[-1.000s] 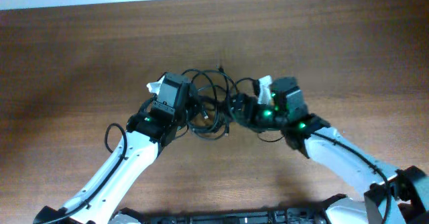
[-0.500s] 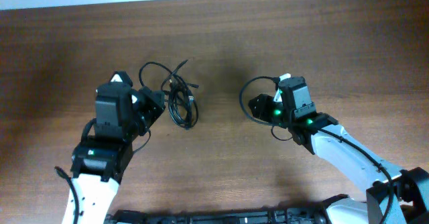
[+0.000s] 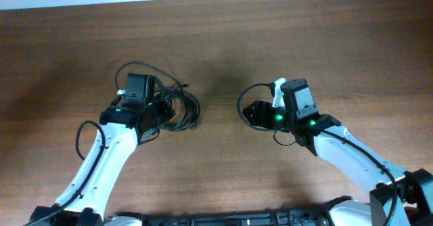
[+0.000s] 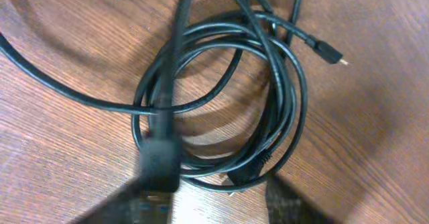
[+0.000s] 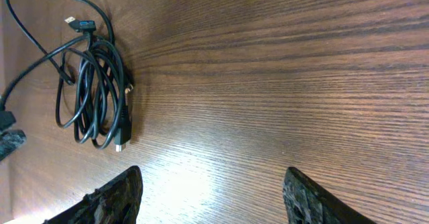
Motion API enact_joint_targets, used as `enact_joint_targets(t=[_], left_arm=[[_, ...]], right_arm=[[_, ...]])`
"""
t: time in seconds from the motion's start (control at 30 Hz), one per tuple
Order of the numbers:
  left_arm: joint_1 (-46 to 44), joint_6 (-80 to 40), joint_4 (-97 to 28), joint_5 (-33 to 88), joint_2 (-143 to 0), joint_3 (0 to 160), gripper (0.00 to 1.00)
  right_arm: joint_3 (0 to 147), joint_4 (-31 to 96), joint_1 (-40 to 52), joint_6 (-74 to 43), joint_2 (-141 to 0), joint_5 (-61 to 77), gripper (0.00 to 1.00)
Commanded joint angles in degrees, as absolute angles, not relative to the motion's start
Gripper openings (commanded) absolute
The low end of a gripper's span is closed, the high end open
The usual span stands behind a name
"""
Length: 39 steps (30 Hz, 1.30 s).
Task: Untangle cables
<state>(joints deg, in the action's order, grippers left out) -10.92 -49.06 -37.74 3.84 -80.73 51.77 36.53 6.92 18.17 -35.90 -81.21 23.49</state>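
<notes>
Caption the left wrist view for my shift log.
Loosely coiled black cables on the wooden table, one small plug poking out at upper right.

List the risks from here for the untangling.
1. The coil is several overlapping loops, so pulling one strand could tighten it rather than free it.
2. A blurred strand lies right beside the jaws of the left gripper and could snag on the next move.

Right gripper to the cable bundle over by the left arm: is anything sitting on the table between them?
Nothing visible. The right wrist view shows only bare table between the right gripper and the cables. Overhead, a thin black loop curves beside that gripper; whether it lies in the path is unclear.
</notes>
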Motion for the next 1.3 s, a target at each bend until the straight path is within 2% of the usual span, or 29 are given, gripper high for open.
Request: enact_joint_targets(t=[0.0,0.07,0.1,0.17,0.2,0.23,0.27,0.33,0.47,0.5,0.57,0.7,0.77,0.83,0.9,0.93,0.97,1.0,1.1,1.13,1.17,1.2,1.23,1.27], left_arm=[[-11.9,-61.8,-38.2,5.0,-84.2,52.4,0.37],[-12.4,-70.9,-38.3,5.0,-88.1,52.4,0.39],[-12.4,-71.2,-38.3,5.1,-90.1,52.4,0.39],[-12.4,-71.4,-38.2,6.2,-94.0,52.4,0.31],[-12.4,-71.4,-38.2,6.2,-95.1,52.4,0.31],[-12.4,-71.4,-38.0,6.2,-96.5,52.4,0.12],[-12.4,-71.3,-38.0,5.0,-97.1,52.4,0.00],[-12.4,-70.4,-38.0,5.2,-97.0,52.4,0.00],[-12.4,-59.6,-38.0,8.9,-90.6,54.9,0.00],[-12.4,-58.2,-38.0,9.2,-86.4,56.7,0.00],[-12.4,-58.2,-36.9,9.2,-79.7,57.1,0.00],[-15.0,-63.4,-36.6,12.7,-76.4,57.1,0.00],[-17.4,-64.0,-33.3,14.3,-76.4,57.1,0.00],[-19.7,-64.0,-25.1,17.2,-76.4,57.1,0.00],[-20.5,-61.8,-23.8,14.5,-76.4,57.1,0.00],[-20.5,-60.8,-27.6,9.5,-76.4,57.1,0.06],[-20.5,-60.8,-30.3,5.6,-76.4,57.1,0.60],[-20.5,-60.8,-35.1,-2.0,-76.4,57.1,0.99],[-20.5,-60.8,-37.4,-5.9,-77.2,57.0,1.00],[-20.5,-60.8,-37.4,-5.9,-78.3,57.0,0.87],[-20.5,-62.8,-37.7,-5.9,-79.7,57.0,0.96],[-20.5,-66.7,-37.8,-5.8,-81.0,57.0,1.00],[-20.5,-68.7,-36.7,-5.5,-82.3,57.0,0.96],[-20.5,-67.0,-34.4,-4.7,-84.2,57.0,0.78]], right_arm=[[37.0,6.9,18.0,-35.3,-80.9,23.4,0.65],[37.0,7.6,18.0,-35.3,-80.9,23.4,0.65],[37.0,8.4,18.0,-35.3,-80.9,23.4,0.65],[37.0,8.8,18.0,-35.3,-80.9,23.4,0.65],[37.0,8.8,18.0,-35.3,-81.0,23.4,0.65],[37.0,8.8,18.0,-35.3,-80.9,23.4,0.65],[37.0,8.9,18.0,-35.3,-81.0,23.4,0.65],[37.0,9.3,18.0,-35.3,-80.9,23.4,0.65],[37.0,10.5,18.0,-35.3,-81.0,23.9,0.65],[37.0,10.7,18.0,-35.3,-80.9,26.0,0.69],[37.0,9.2,18.1,-35.3,-81.0,33.0,0.75],[37.0,-0.3,23.5,-36.5,-81.0,34.3,0.77],[37.0,-5.1,27.4,-40.5,-81.1,31.4,0.77],[37.0,-8.0,31.1,-41.2,-81.1,25.8,0.77],[37.0,-7.7,32.4,-41.2,-81.1,21.3,0.77],[37.0,-6.5,32.3,-41.2,-81.1,20.1,0.77],[37.0,-5.3,32.1,-41.1,-81.1,19.4,0.77],[37.0,-2.7,31.5,-41.1,-81.1,17.5,0.77],[37.0,2.5,29.1,-40.9,-81.1,16.2,0.77],[37.0,4.2,28.3,-40.9,-81.1,16.2,0.78],[37.0,5.2,28.0,-40.9,-81.1,16.2,0.78],[37.0,5.8,28.0,-40.9,-81.1,16.2,0.78],[37.0,6.2,28.0,-40.9,-81.1,16.2,0.78],[37.0,6.3,28.0,-40.9,-81.1,16.2,0.77]])
